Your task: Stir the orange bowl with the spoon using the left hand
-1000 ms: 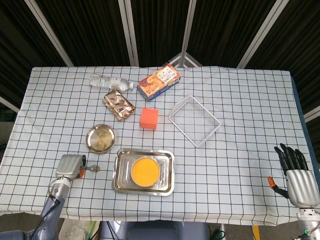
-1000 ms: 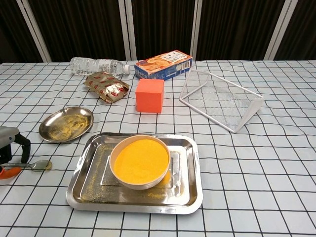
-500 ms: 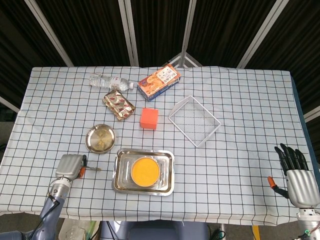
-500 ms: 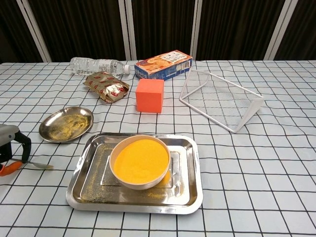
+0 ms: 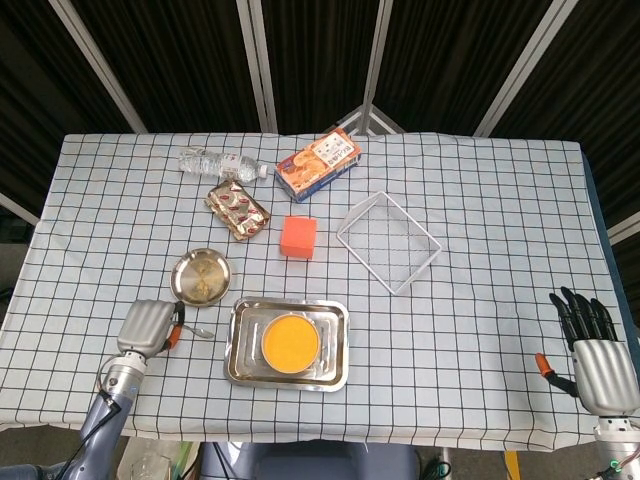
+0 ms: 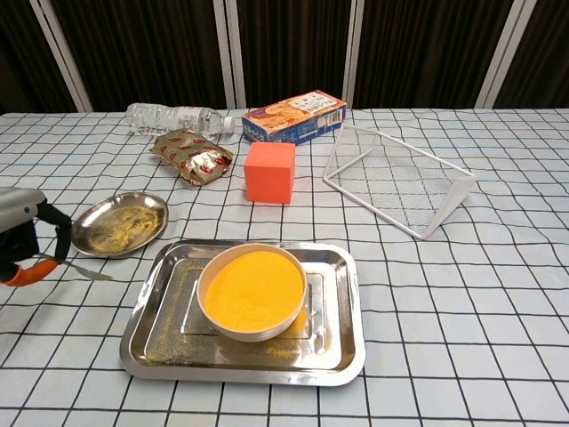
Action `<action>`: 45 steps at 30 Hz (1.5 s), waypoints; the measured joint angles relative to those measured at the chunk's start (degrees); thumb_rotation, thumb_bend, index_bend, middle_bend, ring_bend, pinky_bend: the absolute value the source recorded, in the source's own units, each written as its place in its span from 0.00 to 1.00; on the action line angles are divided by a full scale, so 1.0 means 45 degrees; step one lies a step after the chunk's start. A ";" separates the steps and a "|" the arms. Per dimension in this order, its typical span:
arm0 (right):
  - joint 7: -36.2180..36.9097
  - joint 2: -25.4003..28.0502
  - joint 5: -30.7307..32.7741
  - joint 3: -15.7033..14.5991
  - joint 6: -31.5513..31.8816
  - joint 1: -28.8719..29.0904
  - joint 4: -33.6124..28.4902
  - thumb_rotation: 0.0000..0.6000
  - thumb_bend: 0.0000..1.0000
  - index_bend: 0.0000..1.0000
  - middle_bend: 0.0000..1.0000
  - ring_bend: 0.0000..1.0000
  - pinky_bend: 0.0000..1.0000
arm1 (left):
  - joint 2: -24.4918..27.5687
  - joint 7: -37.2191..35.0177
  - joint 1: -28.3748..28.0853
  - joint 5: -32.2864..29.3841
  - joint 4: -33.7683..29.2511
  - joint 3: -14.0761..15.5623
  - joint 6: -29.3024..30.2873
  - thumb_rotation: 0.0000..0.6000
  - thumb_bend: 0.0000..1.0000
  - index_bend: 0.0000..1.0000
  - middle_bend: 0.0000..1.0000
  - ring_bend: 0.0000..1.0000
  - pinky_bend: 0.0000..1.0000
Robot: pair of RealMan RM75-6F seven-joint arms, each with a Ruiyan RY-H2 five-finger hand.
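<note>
one robot hand (image 6: pixel 22 233) gripping spoon (image 6: pixel 62 265), orange bowl (image 6: pixel 252 291)

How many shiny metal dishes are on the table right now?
2: a rectangular tray near the front edge holding the orange bowl, and a small round plate just beyond its left corner.

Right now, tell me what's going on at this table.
The left hand holds the spoon by its metal handle, lifted off the cloth beside the small steel dish. The spoon has not reached the orange bowl, which sits in the steel tray. The right hand is held open above the table's near right corner.
</note>
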 measured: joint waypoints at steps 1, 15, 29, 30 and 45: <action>0.0002 0.0001 -0.0002 0.0000 -0.0001 0.0001 -0.0001 1.00 0.36 0.00 0.00 0.00 0.00 | 0.0049 0.0040 -0.0027 0.0092 -0.0170 -0.0035 0.0063 1.00 0.65 0.60 1.00 0.96 0.96; 0.0105 0.0036 0.0115 0.0020 -0.0064 -0.0001 -0.0051 1.00 0.36 0.00 0.00 0.00 0.00 | -0.0224 0.2677 -0.1413 0.0267 -0.2470 -0.1002 0.0510 1.00 0.65 0.59 1.00 0.96 0.96; 0.0473 0.0144 0.0257 0.0071 -0.0190 0.0034 -0.0095 1.00 0.36 0.00 0.00 0.00 0.00 | -0.3505 0.5664 -0.3175 -0.1908 -0.1460 -0.1467 0.0905 1.00 0.65 0.56 1.00 0.95 0.96; 0.0491 0.0151 0.0260 0.0073 -0.0189 0.0032 -0.0094 1.00 0.36 0.00 0.00 0.00 0.00 | -0.3753 0.5812 -0.3274 -0.2060 -0.1293 -0.1467 0.0984 1.00 0.65 0.56 1.00 0.95 0.96; 0.0506 0.0163 0.0287 0.0090 -0.0191 0.0033 -0.0096 1.00 0.36 0.00 0.00 0.00 0.00 | -0.4374 0.6300 -0.3524 -0.2489 -0.0704 -0.1029 0.1751 1.00 0.31 0.33 1.00 0.94 0.96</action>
